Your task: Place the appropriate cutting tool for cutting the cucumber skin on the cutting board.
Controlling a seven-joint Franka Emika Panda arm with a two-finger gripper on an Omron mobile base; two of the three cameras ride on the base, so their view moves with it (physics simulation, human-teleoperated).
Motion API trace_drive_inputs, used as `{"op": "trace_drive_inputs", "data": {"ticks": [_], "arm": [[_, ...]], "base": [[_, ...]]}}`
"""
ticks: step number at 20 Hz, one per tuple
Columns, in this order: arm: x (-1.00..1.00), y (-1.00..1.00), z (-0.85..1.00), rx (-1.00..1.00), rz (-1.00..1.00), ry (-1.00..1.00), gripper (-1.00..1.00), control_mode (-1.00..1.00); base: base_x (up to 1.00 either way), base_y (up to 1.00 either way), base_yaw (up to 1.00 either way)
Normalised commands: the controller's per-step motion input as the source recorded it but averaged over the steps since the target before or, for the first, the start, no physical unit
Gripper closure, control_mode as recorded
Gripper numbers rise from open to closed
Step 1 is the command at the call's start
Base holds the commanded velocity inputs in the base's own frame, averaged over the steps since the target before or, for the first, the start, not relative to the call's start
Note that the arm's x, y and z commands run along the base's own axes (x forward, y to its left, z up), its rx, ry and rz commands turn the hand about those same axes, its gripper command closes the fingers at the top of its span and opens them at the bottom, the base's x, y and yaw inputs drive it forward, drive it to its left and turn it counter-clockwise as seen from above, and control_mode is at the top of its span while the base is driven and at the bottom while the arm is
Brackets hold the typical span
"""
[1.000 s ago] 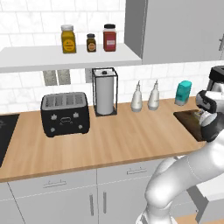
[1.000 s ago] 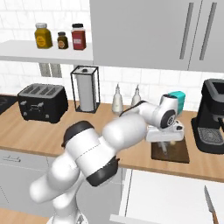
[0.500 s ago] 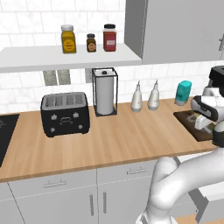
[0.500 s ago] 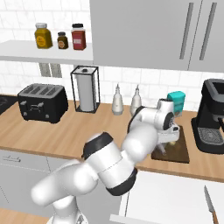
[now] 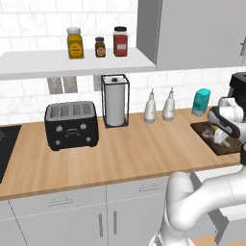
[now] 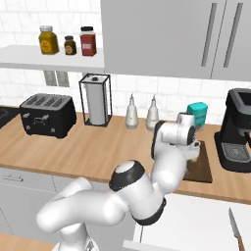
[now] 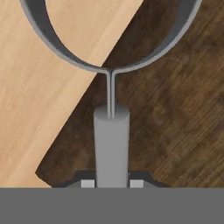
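Cutting board (image 5: pixel 217 142), dark brown, flat on light wooden countertop (image 5: pixel 144 149) at far right, just in front of teal canister (image 5: pixel 201 101). Gripper (image 5: pixel 222 138) low over board, clamped on peeler (image 7: pixel 112 131): grey cylindrical handle pinched between finger tips (image 7: pixel 87 183), thin stem splitting into wide grey loop head. Loop reaching past board's corner, half over dark wood (image 7: pixel 175 122), half over pale countertop (image 7: pixel 39 100). Cannot tell whether peeler touches board. Small pale-greenish item under wrist on board, probably cucumber (image 5: pixel 207 132), too blurred to confirm.

Elsewhere: black toaster (image 5: pixel 71 125), paper towel holder (image 5: pixel 115 101), two white bottles (image 5: pixel 150 107) near back wall, black coffee machine (image 6: pixel 236 130) right of board. Three jars (image 5: pixel 74 43) on shelf; contents orange, dark, red. Knife (image 6: pixel 234 229) lying on white surface at lower right of right base view.
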Motion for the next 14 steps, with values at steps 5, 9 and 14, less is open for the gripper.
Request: {"op": "trace_drive_inputs", "data": {"ticks": [5,9,14], "arm": [[-0.12,0.25,0.04,0.00,0.03,0.00,-1.00,-1.00],[-0.40,0.46,0.32,0.00,0.04,0.01,-1.00,-1.00],[-0.45,0.68,0.37,-0.01,0.03,0.02,-1.00,-1.00]], "base": [[0.00,0.00,0.00],[0.00,0.00,0.00],[0.00,0.00,0.00]]}}
